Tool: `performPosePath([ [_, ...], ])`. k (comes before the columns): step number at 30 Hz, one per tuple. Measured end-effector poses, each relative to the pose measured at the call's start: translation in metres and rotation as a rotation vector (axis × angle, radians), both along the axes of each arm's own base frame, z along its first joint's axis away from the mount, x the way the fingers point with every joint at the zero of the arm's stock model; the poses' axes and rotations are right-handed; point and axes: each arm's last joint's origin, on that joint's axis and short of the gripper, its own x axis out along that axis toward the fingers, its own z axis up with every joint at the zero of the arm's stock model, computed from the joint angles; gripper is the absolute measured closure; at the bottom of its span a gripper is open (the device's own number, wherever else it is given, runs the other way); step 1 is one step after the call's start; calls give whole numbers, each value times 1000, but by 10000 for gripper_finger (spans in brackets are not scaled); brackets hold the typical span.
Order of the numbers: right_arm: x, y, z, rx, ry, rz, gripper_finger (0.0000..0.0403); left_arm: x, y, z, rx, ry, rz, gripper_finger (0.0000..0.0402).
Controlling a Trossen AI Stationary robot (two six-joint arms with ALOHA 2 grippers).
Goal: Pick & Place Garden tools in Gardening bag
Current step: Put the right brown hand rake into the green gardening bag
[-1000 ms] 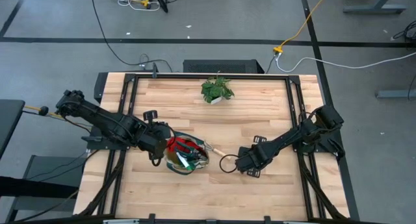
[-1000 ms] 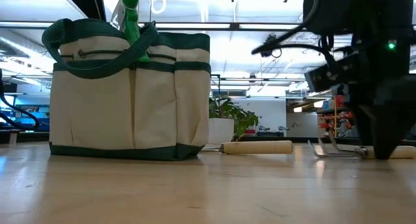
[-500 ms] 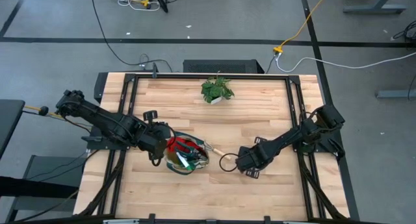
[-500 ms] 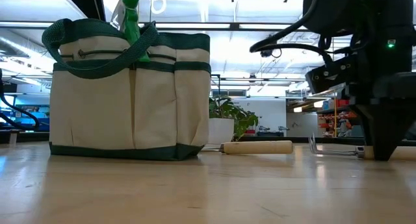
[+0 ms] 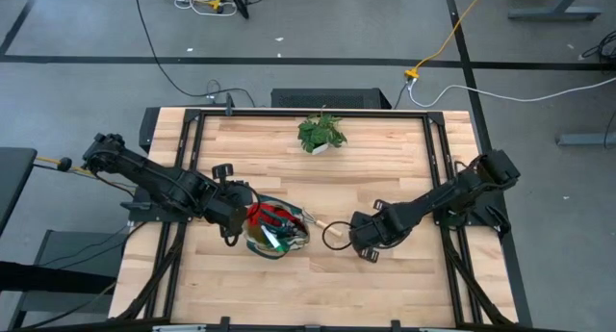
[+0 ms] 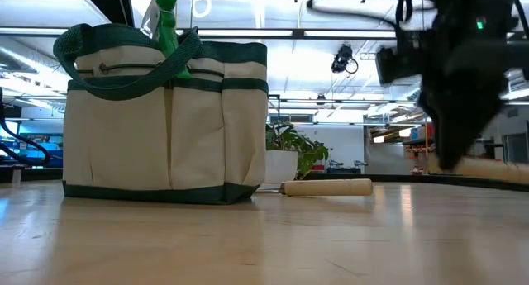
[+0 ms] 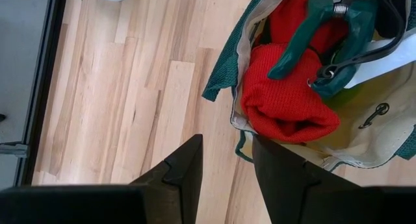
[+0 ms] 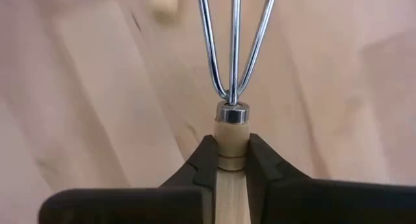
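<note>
The right gripper clamps the wooden handle of the rake, prongs pointing ahead; the bag lies to its left, mouth up, just beside the left gripper, whose fingers wait slightly parted; a second wooden handle rests between.

Both arms were matte black, built of jointed tubular segments with blocky housings at the joints. The left gripper had two flat, angular black fingers. The right gripper had matching black fingers. A small green indicator light glowed on the right arm's housing, upper right of the low view.
</note>
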Motion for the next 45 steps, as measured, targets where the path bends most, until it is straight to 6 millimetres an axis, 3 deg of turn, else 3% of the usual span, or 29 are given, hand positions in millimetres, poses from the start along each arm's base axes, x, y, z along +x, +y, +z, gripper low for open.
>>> performPosePath([
  [8,9,-1,58,-50,-304,5,373,0,0,0,0,0,-1,262],
  [14,31,6,95,-42,-616,83,373,0,0,0,1,0,0,262],
  [23,56,7,127,-103,-979,164,373,0,0,0,2,1,-3,262],
  [27,68,5,125,-112,-1044,168,373,0,0,0,1,1,-2,262],
  [38,105,-1,91,-81,-1101,189,373,0,0,0,4,2,-7,262],
  [45,117,-2,72,-49,-1080,222,373,0,0,0,15,-2,-4,262],
])
